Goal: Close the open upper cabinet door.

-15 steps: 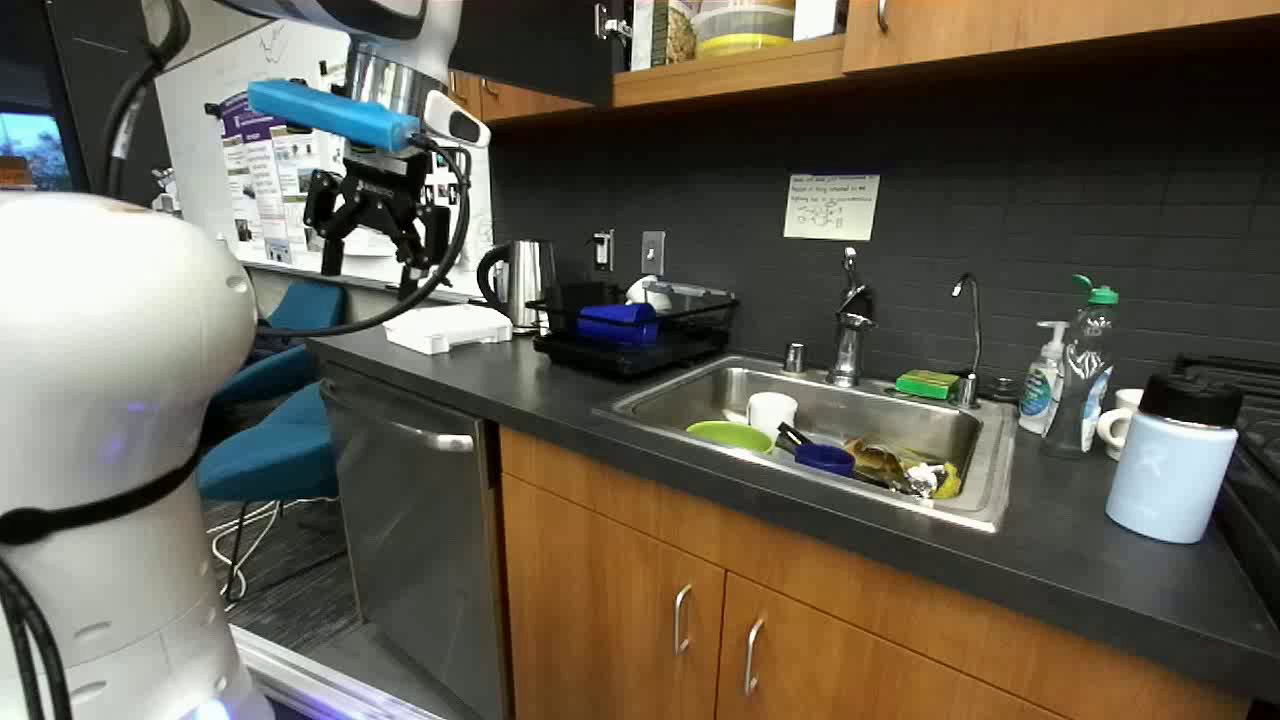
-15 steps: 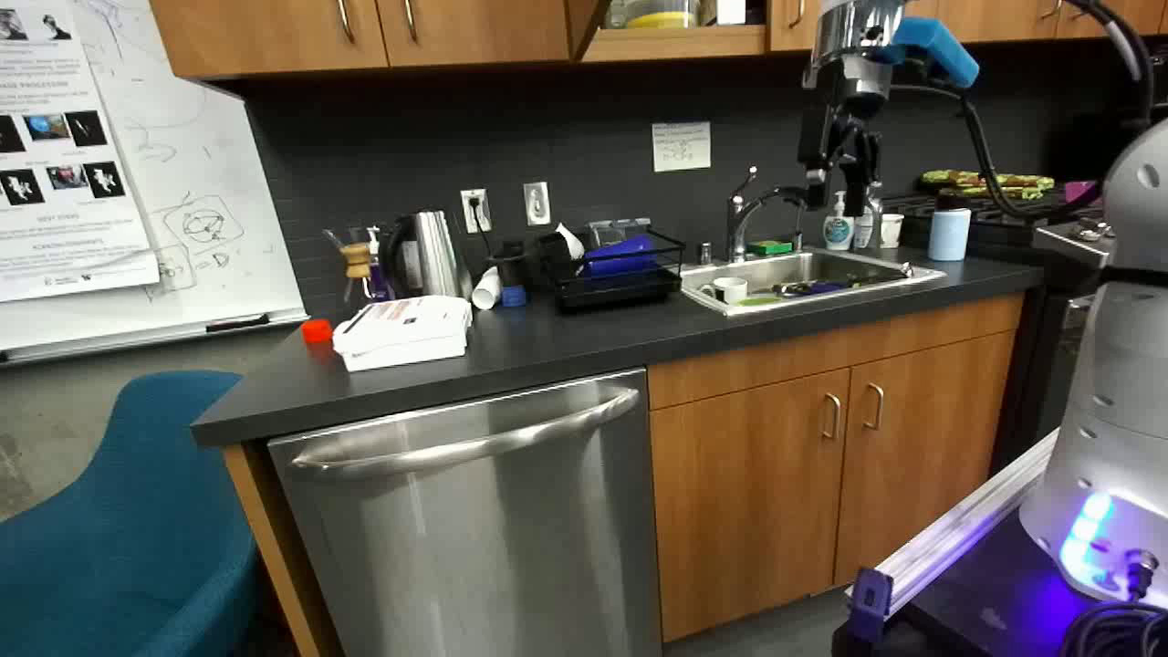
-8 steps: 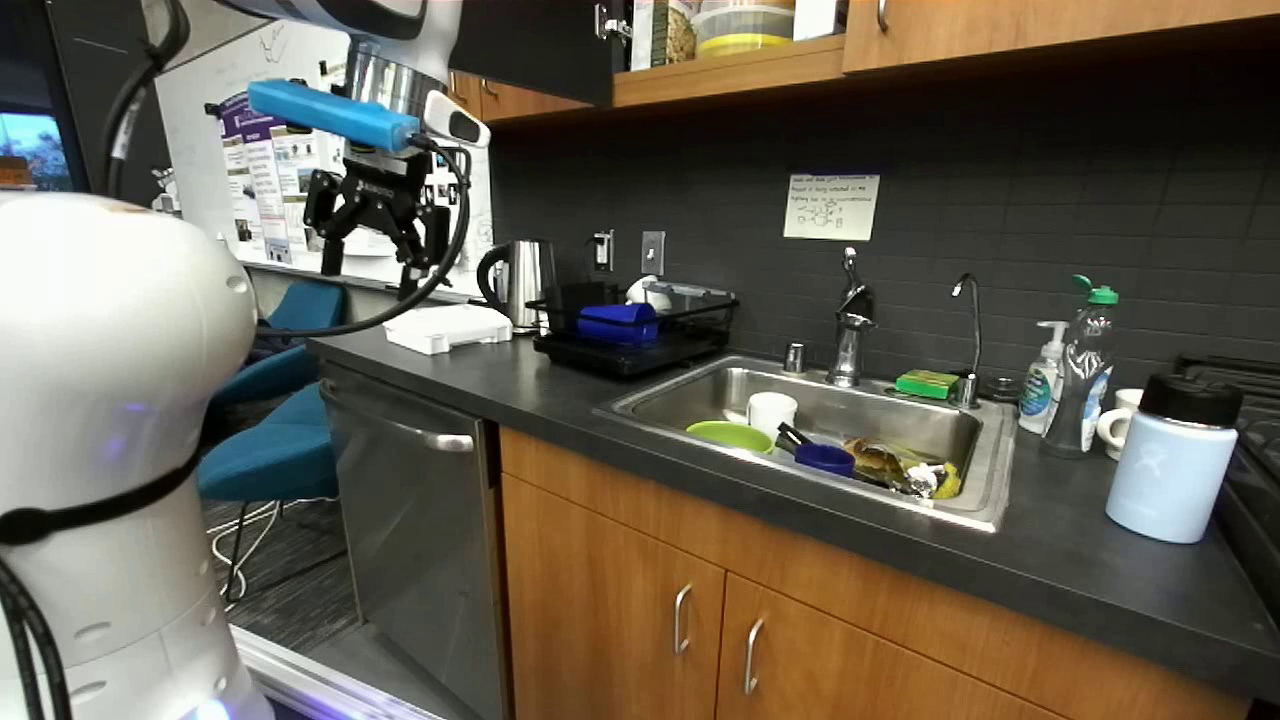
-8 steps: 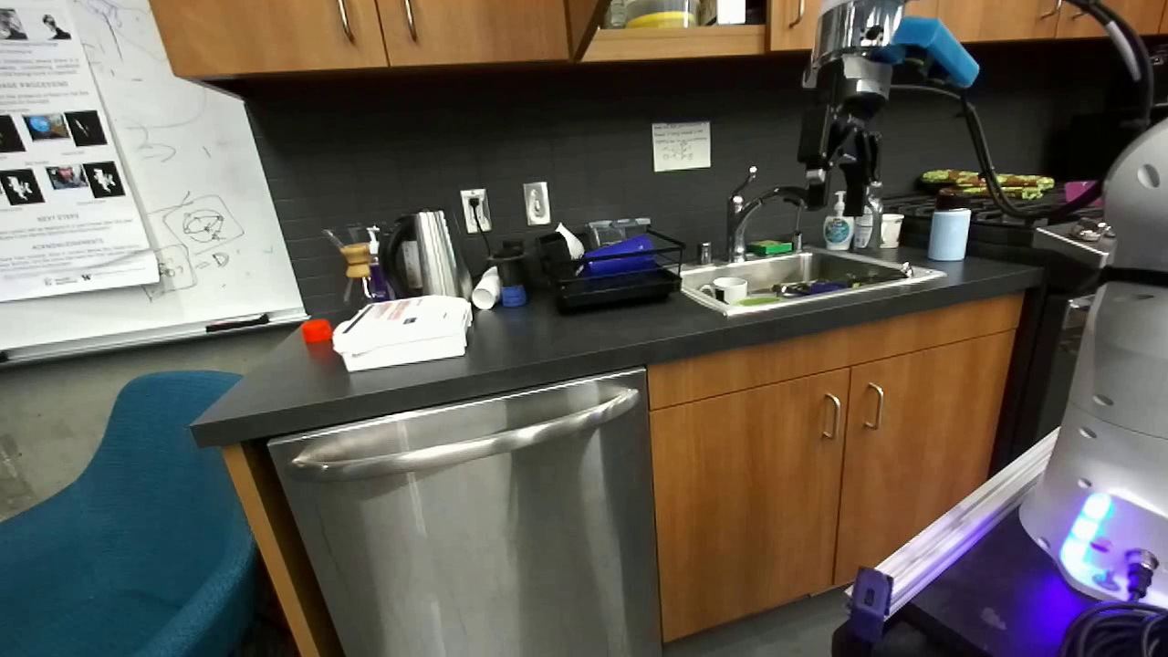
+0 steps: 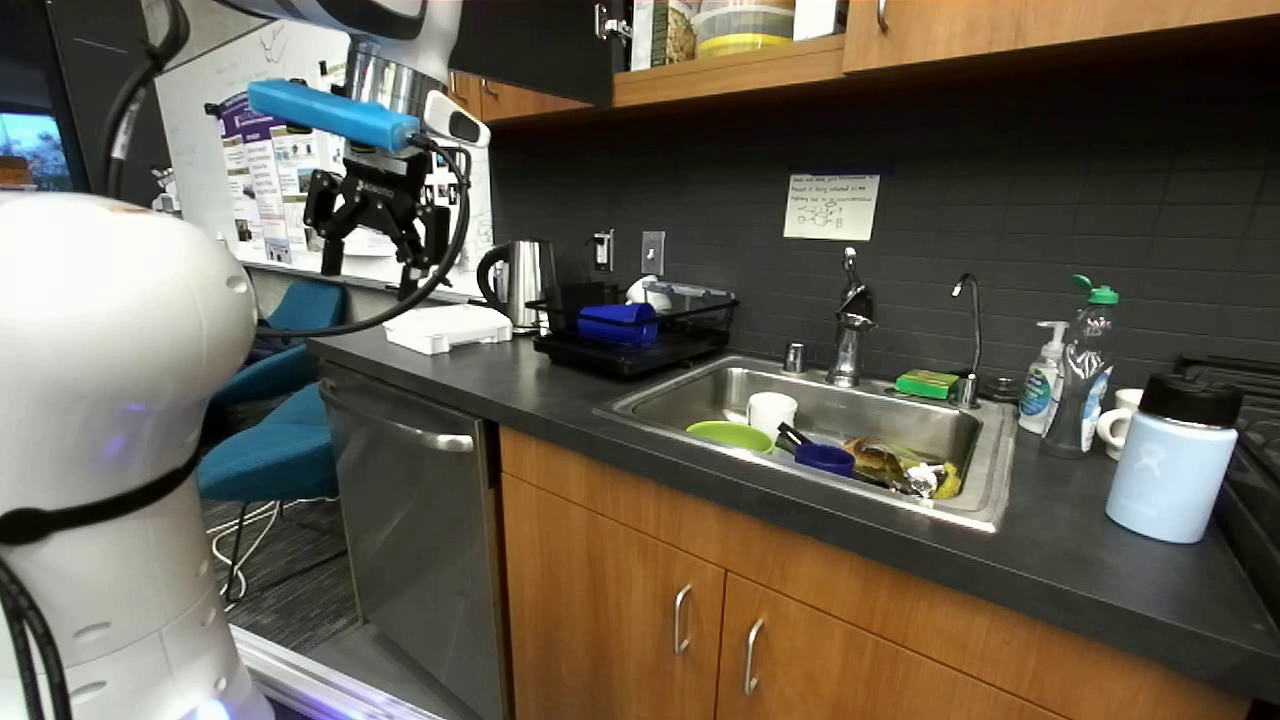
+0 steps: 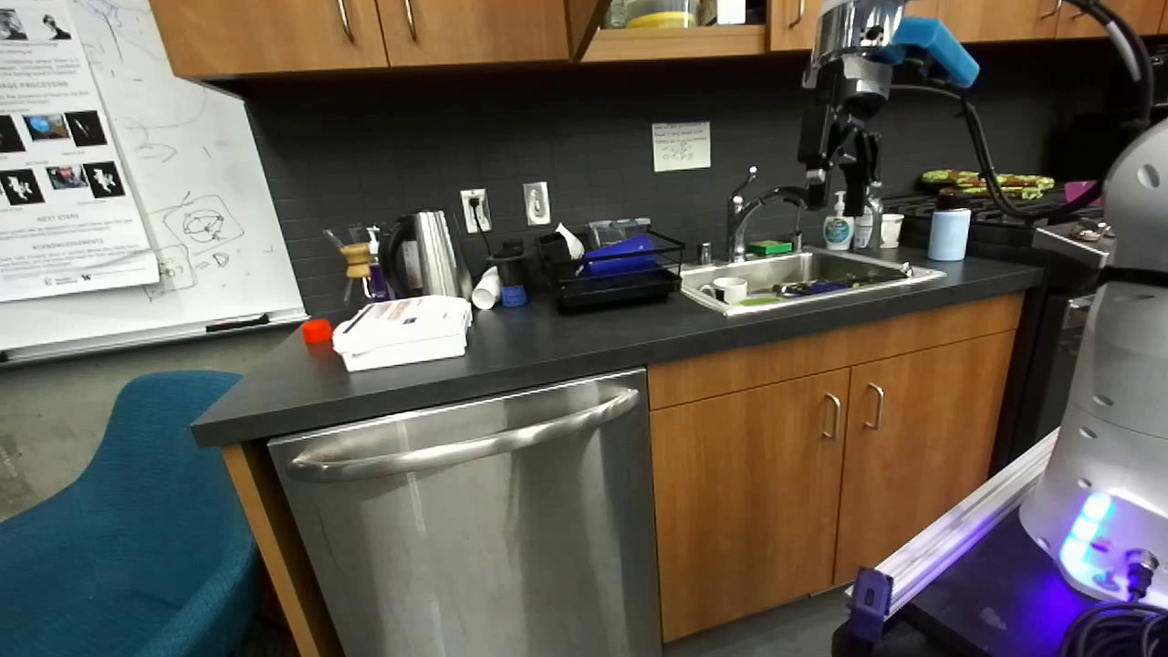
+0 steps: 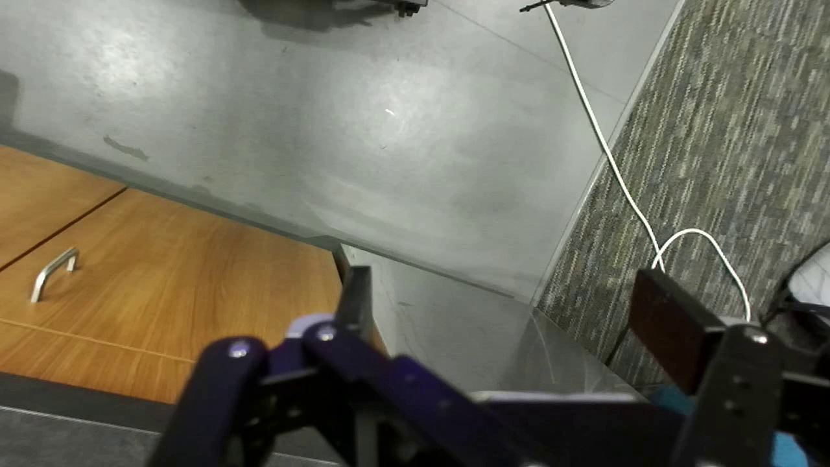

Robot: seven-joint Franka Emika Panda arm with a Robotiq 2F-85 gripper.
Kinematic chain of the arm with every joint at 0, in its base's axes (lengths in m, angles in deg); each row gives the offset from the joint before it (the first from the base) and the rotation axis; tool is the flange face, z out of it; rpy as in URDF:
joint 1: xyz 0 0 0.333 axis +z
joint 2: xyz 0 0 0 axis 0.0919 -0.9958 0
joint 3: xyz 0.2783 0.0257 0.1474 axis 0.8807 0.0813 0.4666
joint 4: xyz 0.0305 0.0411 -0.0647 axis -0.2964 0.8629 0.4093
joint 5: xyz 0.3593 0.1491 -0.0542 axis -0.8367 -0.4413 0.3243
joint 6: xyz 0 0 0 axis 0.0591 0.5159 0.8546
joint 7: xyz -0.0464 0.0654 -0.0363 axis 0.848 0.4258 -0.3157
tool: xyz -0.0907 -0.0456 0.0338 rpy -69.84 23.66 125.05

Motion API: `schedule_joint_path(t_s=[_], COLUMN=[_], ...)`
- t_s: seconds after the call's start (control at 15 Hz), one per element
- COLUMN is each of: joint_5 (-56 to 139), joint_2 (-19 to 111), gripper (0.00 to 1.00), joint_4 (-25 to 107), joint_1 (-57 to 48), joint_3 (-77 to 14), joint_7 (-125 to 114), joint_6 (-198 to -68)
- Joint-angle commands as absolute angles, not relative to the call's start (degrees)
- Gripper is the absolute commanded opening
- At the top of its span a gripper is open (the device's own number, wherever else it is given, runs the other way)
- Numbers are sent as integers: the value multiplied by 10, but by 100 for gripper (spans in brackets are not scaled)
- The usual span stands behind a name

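The upper cabinet door stands open. In an exterior view its dark inner face (image 5: 540, 50) shows at the top, left of the hinge, and the arm covers part of it. In an exterior view only a narrow brown strip of the door (image 6: 585, 26) shows at the top edge, at a steep angle. Its handle is out of view. My gripper (image 5: 370, 268) points down, lower than the door and apart from it; it also shows in an exterior view (image 6: 835, 187). In the wrist view the gripper (image 7: 513, 312) is open with nothing between its fingers (image 7: 356, 298). The door is not in the wrist view.
The open cabinet shelf (image 5: 730, 72) holds tubs and packets. Closed upper doors (image 6: 474, 32) sit beside it. Below are the counter (image 6: 566, 342), a white box (image 5: 448, 327), a kettle (image 5: 530, 285), a dish rack (image 5: 640, 340) and the sink (image 5: 650, 405). A cable (image 5: 455, 250) hangs by the gripper.
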State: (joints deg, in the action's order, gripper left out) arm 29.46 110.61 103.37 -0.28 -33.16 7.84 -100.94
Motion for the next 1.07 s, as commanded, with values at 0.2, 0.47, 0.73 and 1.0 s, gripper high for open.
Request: schedule_joint_path(t_s=[0.2,0.47,0.73,1.0], joint_5=[290,290,268,224], joint_2=[1105,1105,1145,1211], gripper=[100,100,100,100], joint_4=[1033,1033,1052,1079], joint_1=[-11,-11,-10,6], joint_3=[-325,-325,-315,-282], joint_7=[84,84,68,52], joint_6=[-1007,-1007,-1041,-1111])
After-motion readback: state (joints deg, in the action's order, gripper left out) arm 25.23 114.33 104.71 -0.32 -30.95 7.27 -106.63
